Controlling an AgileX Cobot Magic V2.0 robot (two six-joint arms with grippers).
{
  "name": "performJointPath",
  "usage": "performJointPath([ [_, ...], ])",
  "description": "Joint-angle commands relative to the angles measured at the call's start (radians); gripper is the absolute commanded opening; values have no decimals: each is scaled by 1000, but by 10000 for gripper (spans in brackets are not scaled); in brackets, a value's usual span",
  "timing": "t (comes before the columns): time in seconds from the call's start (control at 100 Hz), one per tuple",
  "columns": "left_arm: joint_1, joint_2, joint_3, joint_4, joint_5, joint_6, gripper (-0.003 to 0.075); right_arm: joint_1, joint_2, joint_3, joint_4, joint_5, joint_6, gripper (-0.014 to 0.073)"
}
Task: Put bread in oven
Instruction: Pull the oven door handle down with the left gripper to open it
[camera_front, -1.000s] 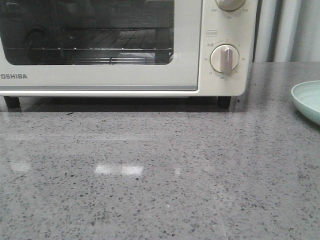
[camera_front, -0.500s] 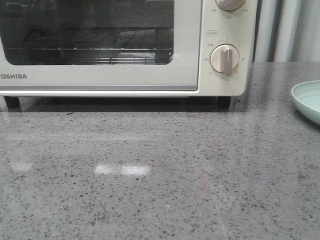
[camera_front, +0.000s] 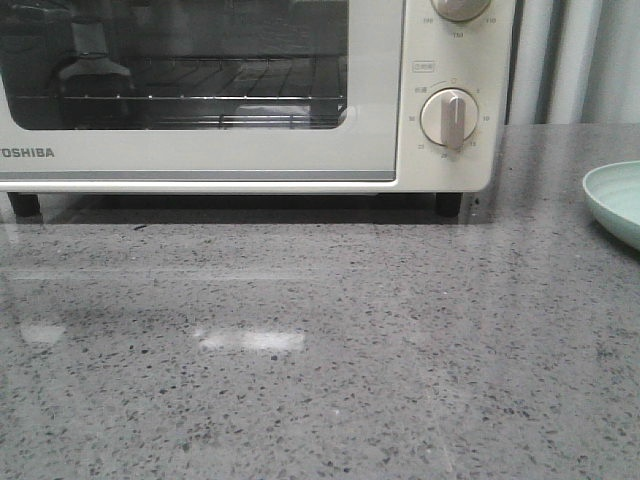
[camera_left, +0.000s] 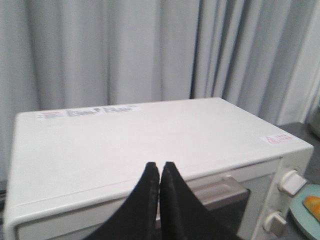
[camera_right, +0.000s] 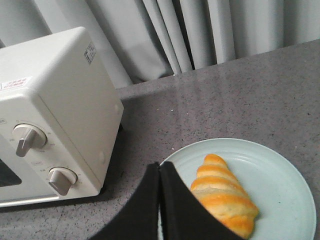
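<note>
**A:** Status of the oven (camera_front: 250, 100)?

**B:** Door shut, seen across the upper left of the front frame. Wire rack (camera_front: 200, 100) visible through the glass, nothing resting on it. Seated on the grey desk (camera_front: 320, 350) on its black feet. Timer knob (camera_front: 449, 117) at the frame's upper centre-right, pointer straight up and down.

**A:** Location of the bread (camera_right: 223, 194)?

**B:** Lying on the pale green plate (camera_right: 285, 200), lower right of the right wrist frame. Plate on the desk beside the oven's knob side, apart from it. Only the plate's edge caught at the right border of the front frame.

**A:** Condition of the claws?

**B:** Right claw (camera_right: 159, 172) closed, fingers pressed together, gripping nothing; tips at the plate's near rim, short of the bread. Left claw (camera_left: 160, 170) likewise closed and empty, poised over the oven's top front edge, bottom centre of its frame. Door handle (camera_left: 220, 187) showing just below.

**A:** Progress, then?

**B:** Judged as barely begun. Nothing completed: door not yet opened, bread not yet lifted. Outstanding: open the door, grasp the bread, set it on the rack.
</note>
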Motion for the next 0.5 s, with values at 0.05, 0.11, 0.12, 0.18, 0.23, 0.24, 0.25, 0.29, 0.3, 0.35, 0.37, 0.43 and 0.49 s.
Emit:
performJointPath([
  [0.05, -47, 49, -91, -31, 34, 0, -21, -1, 80, -172, -2, 51, -46, -69],
  [0.11, -47, 64, -115, -45, 82, 0, -21, -1, 115, -236, -2, 94, -71, -69],
  [0.12, -47, 68, -120, -45, 86, 0, -21, -1, 119, -253, -2, 99, -76, -69],
  [0.18, -47, 78, -142, -48, 110, 0, -21, -1, 156, -321, -2, 136, -103, -69],
  [0.23, -47, 87, -162, -54, 122, 0, -21, -1, 186, -387, -2, 157, -120, -69],
  [0.24, -47, 90, -164, -54, 124, 0, -21, -1, 194, -395, -2, 159, -124, -69],
  [0.25, -47, 90, -166, -59, 124, 0, -21, -1, 198, -403, -2, 164, -127, -69],
  [0.29, -47, 101, -175, -66, 124, 0, -21, -1, 225, -450, -2, 175, -132, -69],
  [0.3, -47, 104, -180, -67, 124, 0, -21, -1, 229, -465, -2, 177, -132, -69],
  [0.35, -47, 115, -185, -69, 122, 0, -21, -1, 263, -514, -2, 186, -138, -69],
  [0.37, -47, 121, -187, -69, 119, 0, -21, -1, 271, -534, -2, 188, -138, -69],
  [0.43, -47, 139, -194, -80, 123, 0, -21, -1, 309, -582, -2, 193, -138, -69],
  [0.49, -47, 164, -200, -109, 126, 0, -21, -1, 340, -628, -2, 201, -145, -69],
])
